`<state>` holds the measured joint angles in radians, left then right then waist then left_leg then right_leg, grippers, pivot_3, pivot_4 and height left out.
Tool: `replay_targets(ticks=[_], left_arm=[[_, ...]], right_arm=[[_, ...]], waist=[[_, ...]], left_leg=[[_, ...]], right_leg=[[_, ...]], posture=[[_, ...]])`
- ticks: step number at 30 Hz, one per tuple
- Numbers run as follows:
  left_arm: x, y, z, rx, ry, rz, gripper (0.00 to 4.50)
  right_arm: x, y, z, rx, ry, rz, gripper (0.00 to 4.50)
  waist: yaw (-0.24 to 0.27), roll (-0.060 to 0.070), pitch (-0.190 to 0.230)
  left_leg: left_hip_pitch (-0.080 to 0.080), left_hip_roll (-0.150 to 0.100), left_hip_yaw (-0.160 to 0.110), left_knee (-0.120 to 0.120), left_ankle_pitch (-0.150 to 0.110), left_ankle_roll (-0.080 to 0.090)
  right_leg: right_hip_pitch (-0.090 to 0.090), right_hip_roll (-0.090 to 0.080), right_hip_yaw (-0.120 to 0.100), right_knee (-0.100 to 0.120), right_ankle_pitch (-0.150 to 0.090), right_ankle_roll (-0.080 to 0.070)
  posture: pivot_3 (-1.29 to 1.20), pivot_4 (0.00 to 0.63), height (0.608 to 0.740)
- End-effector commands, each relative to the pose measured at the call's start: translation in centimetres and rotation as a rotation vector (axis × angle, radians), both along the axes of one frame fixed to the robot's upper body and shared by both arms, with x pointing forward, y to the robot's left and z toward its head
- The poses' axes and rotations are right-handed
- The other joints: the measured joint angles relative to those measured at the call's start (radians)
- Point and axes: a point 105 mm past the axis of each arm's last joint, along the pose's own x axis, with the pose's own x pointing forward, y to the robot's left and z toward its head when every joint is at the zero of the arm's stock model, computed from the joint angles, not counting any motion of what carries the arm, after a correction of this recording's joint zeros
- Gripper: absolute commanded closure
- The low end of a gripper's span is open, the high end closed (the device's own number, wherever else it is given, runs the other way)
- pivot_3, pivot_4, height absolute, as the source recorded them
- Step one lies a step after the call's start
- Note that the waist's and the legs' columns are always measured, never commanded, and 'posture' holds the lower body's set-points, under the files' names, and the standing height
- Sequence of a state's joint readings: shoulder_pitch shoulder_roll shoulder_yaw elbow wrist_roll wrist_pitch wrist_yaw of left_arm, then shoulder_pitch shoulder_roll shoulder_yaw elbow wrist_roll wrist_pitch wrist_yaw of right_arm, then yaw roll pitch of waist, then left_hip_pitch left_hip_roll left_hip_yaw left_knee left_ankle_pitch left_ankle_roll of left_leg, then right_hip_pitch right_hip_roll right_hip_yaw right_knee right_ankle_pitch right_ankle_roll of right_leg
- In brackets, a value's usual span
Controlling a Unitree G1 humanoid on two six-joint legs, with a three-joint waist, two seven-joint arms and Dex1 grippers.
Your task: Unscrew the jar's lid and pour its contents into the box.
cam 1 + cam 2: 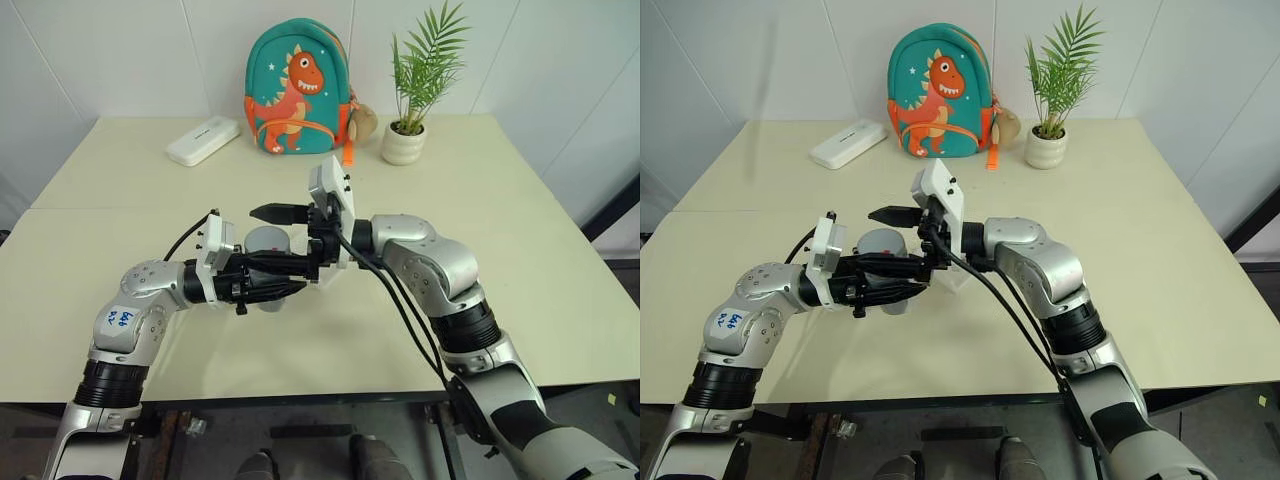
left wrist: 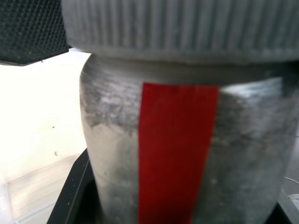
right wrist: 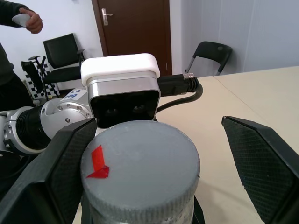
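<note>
Left gripper [image 1: 285,275] is clamped tight around the jar [image 1: 268,262], holding it upright above the table [image 1: 520,250] near the middle of the head views, at about 6 o'clock from the dinosaur backpack [image 1: 297,90]. Right gripper [image 3: 154,154] stands spread wide, one finger [image 3: 261,168] on each side of the lid [image 3: 140,163] with visible gaps, so it pinches nothing. From the head, the jar is mostly hidden behind black fingers; the left wrist view instead shows its red strip [image 2: 175,149] and the lid's ribbed rim, still seated on the jar. Only the right wrist view clearly reveals the red patch [image 3: 98,163] on top and a person [image 3: 18,28] at 10 o'clock beyond the table. A potted plant [image 1: 415,100] and a white case [image 1: 203,140] sit along the far edge, well apart from the arms; bare tabletop lies at 3 and 9 o'clock.
</note>
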<state>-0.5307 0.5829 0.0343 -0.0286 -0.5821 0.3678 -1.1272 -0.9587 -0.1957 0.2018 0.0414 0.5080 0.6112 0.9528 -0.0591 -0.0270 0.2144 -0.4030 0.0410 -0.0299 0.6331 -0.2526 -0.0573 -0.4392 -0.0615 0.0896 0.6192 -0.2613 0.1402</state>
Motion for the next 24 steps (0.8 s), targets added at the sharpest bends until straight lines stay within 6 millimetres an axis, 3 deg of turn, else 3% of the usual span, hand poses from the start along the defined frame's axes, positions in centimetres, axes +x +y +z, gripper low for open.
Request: replay_targets(ticks=[1,7,14,21,24], left_arm=[[-0.6,-0.1,1.1,-0.011,-0.058,-0.023,2.40],[-0.6,0.0,1.1,-0.010,-0.058,-0.017,2.40],[-0.6,0.3,1.0,-0.008,-0.055,-0.012,2.40],[-0.5,0.5,1.0,-0.003,-0.056,-0.007,2.40],[-0.5,0.4,0.9,-0.006,-0.057,-0.011,2.40]], right_arm=[[1.6,-2.6,1.4,0.027,-0.049,-0.084,0.03],[2.5,-6.0,1.8,0.033,-0.031,-0.124,0.03],[1.4,-9.5,1.8,0.018,-0.006,-0.094,0.03],[-0.6,-9.6,2.3,0.018,0.007,-0.003,0.03],[-1.1,-7.5,2.8,0.032,-0.005,0.017,0.03]], waist=[[0.001,0.000,0.000],[0.000,0.000,0.000],[0.002,0.000,0.000],[-0.002,0.000,0.000],[-0.001,0.000,0.000]], left_leg=[[0.000,0.000,0.000,0.000,0.000,0.000],[0.000,0.000,0.000,0.000,0.000,0.000],[0.000,0.000,0.000,-0.001,0.000,0.000],[0.000,0.000,0.000,-0.001,0.000,0.000],[0.000,0.000,0.000,0.000,0.000,0.001]], right_leg=[[0.000,0.000,0.000,0.000,0.000,0.000],[0.000,0.000,0.000,0.000,0.000,0.000],[0.000,0.000,0.000,-0.002,0.000,0.000],[-0.001,0.001,0.001,0.000,0.000,0.000],[-0.001,0.000,0.001,0.000,0.000,0.000]], posture=[[0.00,0.150,0.740],[0.00,0.150,0.740],[0.00,0.150,0.740],[0.00,0.150,0.740],[0.00,0.150,0.740]])
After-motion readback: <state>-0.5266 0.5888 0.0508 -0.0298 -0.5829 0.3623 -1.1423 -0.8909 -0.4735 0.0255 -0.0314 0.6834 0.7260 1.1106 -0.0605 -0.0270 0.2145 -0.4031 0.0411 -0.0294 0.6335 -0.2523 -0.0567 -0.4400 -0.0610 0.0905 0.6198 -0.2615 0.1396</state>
